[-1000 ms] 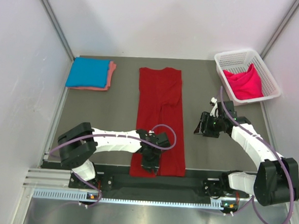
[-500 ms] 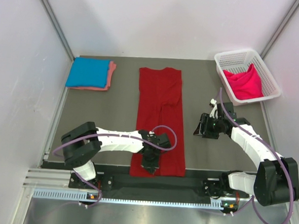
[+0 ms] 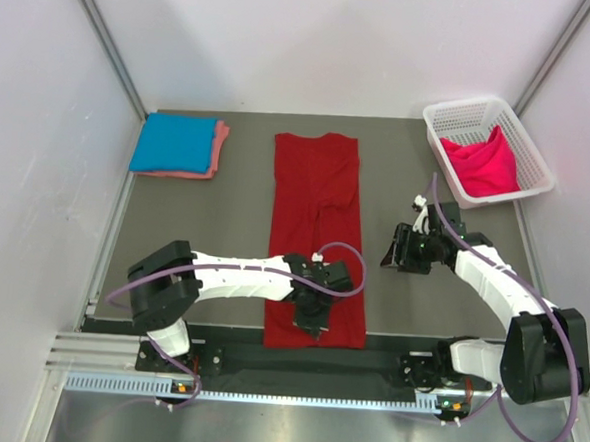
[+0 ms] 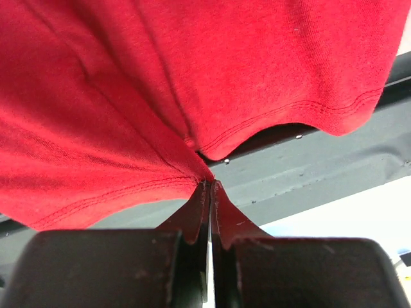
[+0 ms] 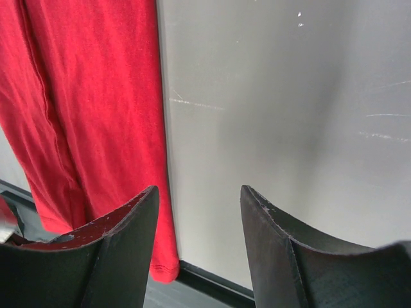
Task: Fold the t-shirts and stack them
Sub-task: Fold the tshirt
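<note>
Pinched shut, my left pincer (image 3: 310,319) grips the near hem of the dark red t-shirt (image 3: 316,207); the wrist view shows the cloth drawn to a point between the jaws. Far to the left, at the back of the table (image 3: 224,237), the bright blue t-shirt (image 3: 175,142) lies folded on the salmon pink one (image 3: 221,141). The red shirt lies down the middle as a narrow strip. Its long axis runs straight away from me, collar at the far end and hem at the table's near edge. All the cloth lies ahead of my grip, so I judge the fold must carry the hem forward along that axis. My right pincer (image 3: 397,249) hangs partly open and empty just right of the strip, apart from it. The hot pink t-shirt (image 3: 479,164) sits in the white basket (image 3: 477,104), far right.
</note>
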`<control>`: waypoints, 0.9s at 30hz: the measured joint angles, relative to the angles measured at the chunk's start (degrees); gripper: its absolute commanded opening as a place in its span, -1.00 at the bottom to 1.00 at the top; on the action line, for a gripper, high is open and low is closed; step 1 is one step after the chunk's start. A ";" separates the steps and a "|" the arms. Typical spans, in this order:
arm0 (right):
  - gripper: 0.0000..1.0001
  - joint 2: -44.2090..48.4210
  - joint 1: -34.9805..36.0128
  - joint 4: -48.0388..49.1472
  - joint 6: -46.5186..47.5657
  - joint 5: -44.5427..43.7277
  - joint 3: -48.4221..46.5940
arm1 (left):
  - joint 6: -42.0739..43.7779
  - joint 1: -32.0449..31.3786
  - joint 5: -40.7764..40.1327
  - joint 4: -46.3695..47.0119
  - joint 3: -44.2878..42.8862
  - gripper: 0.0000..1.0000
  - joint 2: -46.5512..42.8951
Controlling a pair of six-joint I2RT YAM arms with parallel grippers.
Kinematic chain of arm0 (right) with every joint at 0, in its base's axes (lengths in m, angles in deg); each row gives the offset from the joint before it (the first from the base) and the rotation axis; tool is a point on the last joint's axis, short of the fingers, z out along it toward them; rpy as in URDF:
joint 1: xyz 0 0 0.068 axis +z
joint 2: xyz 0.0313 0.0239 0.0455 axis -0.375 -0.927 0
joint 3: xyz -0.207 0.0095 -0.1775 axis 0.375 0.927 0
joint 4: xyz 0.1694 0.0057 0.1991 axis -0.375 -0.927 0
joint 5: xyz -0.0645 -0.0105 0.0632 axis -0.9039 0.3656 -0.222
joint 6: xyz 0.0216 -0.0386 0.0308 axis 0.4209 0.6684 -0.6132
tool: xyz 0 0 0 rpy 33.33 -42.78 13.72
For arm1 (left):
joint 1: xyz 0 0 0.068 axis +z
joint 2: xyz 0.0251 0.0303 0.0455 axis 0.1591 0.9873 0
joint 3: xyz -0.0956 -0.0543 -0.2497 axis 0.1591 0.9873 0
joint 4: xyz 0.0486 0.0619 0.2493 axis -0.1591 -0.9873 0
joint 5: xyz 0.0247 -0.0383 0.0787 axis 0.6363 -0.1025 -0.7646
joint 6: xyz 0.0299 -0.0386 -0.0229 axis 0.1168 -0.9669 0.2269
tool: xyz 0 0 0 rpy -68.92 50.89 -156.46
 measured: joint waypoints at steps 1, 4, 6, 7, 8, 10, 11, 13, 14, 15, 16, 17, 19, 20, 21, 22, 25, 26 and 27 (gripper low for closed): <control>0.08 0.00 0.00 0.26 0.00 0.00 0.24 | 0.26 -0.24 0.02 0.09 -0.42 -1.00 0.44; 0.08 -0.07 0.04 0.70 -0.02 0.09 0.94 | 0.81 -0.44 0.20 -0.04 -0.42 -1.00 1.70; 0.08 -0.09 0.07 1.07 -0.17 0.15 1.36 | 1.05 -0.44 0.44 -0.07 -0.42 -1.00 3.02; 0.08 -0.11 0.07 1.07 -0.26 0.17 1.44 | 1.11 -0.44 0.55 -0.07 -0.42 -1.00 3.43; 0.09 -0.22 0.07 1.14 -0.37 0.17 1.44 | 1.25 -0.44 0.55 -0.15 -0.39 -1.00 3.93; 0.08 -0.55 0.07 1.33 -0.44 0.20 1.44 | 1.44 -0.44 0.61 -0.17 -0.22 -1.00 4.28; 0.08 -0.74 0.07 1.38 -0.46 0.20 1.44 | 1.55 -0.44 0.72 -0.20 -0.04 -1.00 4.28; 0.09 -1.03 0.09 1.51 -0.48 0.22 1.44 | 2.10 -0.44 1.05 0.00 0.00 -0.98 4.28; 0.08 -1.20 0.09 1.62 -0.50 0.22 1.44 | 2.29 -0.44 1.25 0.04 0.00 -0.93 4.28; 0.08 -1.44 0.09 1.70 -0.52 0.22 1.44 | 2.56 -0.44 1.60 0.15 0.00 -0.88 4.28; 0.08 -1.77 0.11 1.86 -0.52 0.22 1.42 | 2.78 -0.44 1.97 0.28 0.02 -0.81 4.28; 0.08 -2.23 0.11 2.03 -0.55 0.22 1.42 | 3.13 -0.44 2.36 0.46 0.04 -0.66 4.28; 0.08 -3.63 0.11 2.21 -0.59 0.20 1.18 | 4.13 -0.44 2.86 0.85 0.04 -0.46 4.24; 0.08 -4.52 0.15 2.25 -0.68 0.17 0.87 | 4.37 -0.46 2.82 0.92 0.04 -0.30 3.98; 0.08 -5.42 0.17 2.38 -0.85 0.15 0.48 | 4.90 -0.46 2.38 0.90 0.07 -0.23 3.41; 0.09 -6.73 0.22 2.47 -1.03 0.15 -0.42 | 5.49 -0.46 1.84 0.90 0.09 -0.16 2.23; 0.08 -10.23 0.46 2.82 -1.68 -0.02 -4.11 | 6.71 -0.09 -0.15 1.01 0.07 -0.03 -3.89; 0.08 -11.63 0.52 3.34 -1.95 -0.02 -5.81 | 6.99 0.13 -0.63 1.09 0.07 -0.02 -6.23; 0.08 -13.22 0.57 3.74 -2.16 -0.07 -7.80 | 7.30 0.59 -1.25 1.09 0.02 -0.02 -8.98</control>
